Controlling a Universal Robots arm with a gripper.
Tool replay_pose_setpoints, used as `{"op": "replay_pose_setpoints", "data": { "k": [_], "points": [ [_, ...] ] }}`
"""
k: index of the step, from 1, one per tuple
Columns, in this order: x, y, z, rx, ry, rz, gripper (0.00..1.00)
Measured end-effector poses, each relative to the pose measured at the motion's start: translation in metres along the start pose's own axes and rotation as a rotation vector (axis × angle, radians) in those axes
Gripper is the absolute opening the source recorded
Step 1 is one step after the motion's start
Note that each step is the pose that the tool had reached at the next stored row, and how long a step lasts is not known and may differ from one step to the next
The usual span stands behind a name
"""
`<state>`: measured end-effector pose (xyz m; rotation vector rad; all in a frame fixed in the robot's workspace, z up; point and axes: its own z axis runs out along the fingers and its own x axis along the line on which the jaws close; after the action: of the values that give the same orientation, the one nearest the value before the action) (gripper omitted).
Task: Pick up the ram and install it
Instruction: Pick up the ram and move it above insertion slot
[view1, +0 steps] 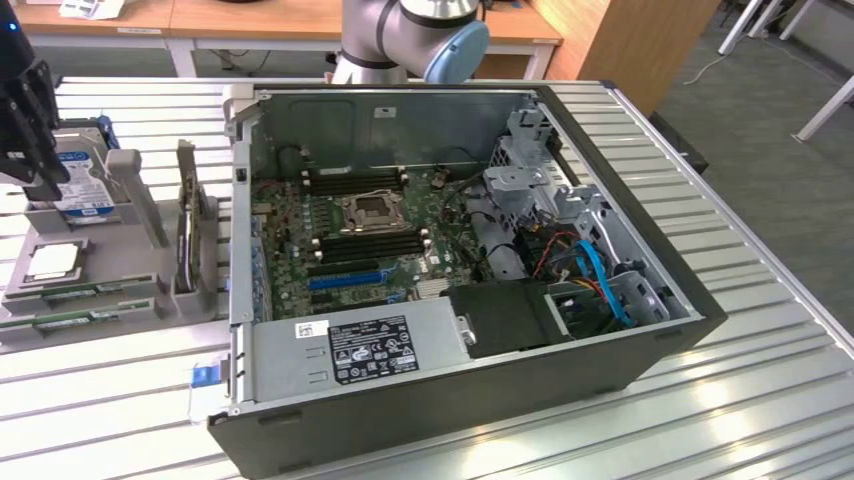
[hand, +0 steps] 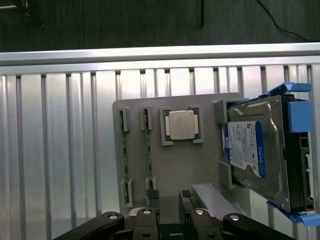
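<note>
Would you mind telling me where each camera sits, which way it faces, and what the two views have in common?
Exterior view: set high off the arm, looking down into the open computer case on the slatted table; the arm's grey-and-blue joint shows beyond the case's far wall.
Wrist view: on the wrist, looking down past the open gripper onto the grey tray.
Shared: that tray, its two ram sticks, the processor and the blue-labelled hard drive.
</note>
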<state>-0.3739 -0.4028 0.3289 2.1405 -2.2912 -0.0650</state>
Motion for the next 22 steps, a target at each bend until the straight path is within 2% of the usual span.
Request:
{"op": "replay_pose_setpoints", "data": {
  "k": [9, 14, 22],
  "points": [
    [0.0, 0.0001, 0.0023, 0.0, 0.0001, -0.003, 0.3],
    [0.0002, 0.0017, 0.0023, 0.0071, -0.0002, -0.006, 0.3],
    [0.001, 0.0018, 0.0023, 0.0074, -0.0002, -0.006, 0.3]
  ]
}}
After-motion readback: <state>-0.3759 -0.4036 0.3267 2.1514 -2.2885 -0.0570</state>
